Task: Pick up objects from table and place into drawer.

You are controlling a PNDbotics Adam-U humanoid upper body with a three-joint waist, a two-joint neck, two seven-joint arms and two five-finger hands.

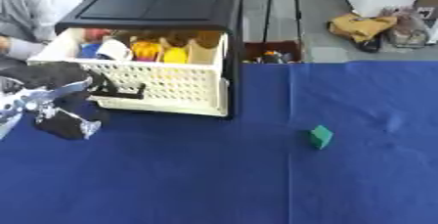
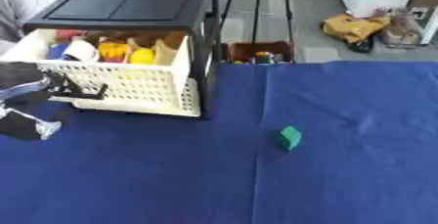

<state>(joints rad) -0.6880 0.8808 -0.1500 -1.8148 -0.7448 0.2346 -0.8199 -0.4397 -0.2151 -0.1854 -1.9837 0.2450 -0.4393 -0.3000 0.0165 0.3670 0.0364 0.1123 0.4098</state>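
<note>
resting flat, green block (image 1: 321,136) turned a little

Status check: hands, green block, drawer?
Left hand at the cream lattice drawer's front, fingers open, holding nothing visible. Right hand out of view. Small green block alone on the blue cloth, nothing blocking it.

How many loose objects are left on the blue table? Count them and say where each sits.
1. A green block lies alone on the blue table, right of the cream drawer. The left hand could hide something behind it.

Even bright light, soft shadows, whole pic blurry.
</note>
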